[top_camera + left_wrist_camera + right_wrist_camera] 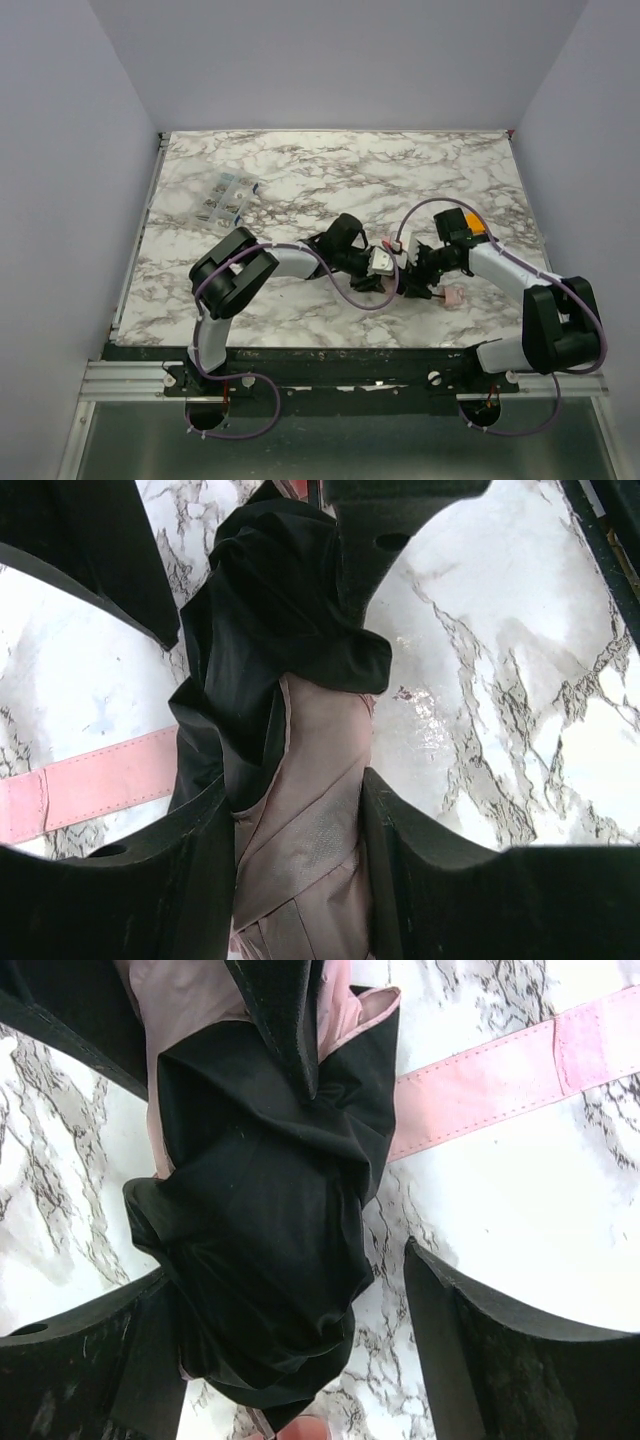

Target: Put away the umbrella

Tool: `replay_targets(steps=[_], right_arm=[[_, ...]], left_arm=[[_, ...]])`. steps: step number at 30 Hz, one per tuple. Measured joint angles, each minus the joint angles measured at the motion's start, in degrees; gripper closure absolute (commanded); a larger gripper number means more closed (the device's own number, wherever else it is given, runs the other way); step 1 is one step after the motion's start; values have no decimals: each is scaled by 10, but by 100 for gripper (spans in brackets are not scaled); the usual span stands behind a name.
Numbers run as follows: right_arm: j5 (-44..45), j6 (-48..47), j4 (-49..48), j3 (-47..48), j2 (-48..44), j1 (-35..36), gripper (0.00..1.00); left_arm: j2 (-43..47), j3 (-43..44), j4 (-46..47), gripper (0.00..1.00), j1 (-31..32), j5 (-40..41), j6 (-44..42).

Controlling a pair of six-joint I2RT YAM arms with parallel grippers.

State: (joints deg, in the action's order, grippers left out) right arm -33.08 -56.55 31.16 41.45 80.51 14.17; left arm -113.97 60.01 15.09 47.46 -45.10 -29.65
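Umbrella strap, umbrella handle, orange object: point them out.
umbrella strap (90, 785): left wrist view, stitched pink middle.
umbrella handle (453, 296): top external view, pink end.
orange object (480, 224): top external view, its visible orange surface.

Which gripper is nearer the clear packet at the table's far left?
Left. The left gripper sits mid-table, diagonally near-right of the clear packet; the right gripper lies just beyond it, farther away.

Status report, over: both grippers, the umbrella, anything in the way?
Left gripper shut on umbrella, pink fabric pinched. Right gripper open, straddling the black folds. Strap loose on table. Orange object beyond right arm, not between grippers.
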Motion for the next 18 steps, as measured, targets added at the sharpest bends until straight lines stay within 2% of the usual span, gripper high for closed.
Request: replay_targets(steps=[7,10,18], right_arm=[[36,35,-12,-21,-41,-3,19],[49,39,-10,-22,-50,-5,14],[70,17,15,-10,-69,-9,13]], left_arm=[[-19,28,-21,100,-2,-22,-8],[-26,38,-27,100,-3,-30,-9],[-46,66,-43,100,-7,-59,-7]])
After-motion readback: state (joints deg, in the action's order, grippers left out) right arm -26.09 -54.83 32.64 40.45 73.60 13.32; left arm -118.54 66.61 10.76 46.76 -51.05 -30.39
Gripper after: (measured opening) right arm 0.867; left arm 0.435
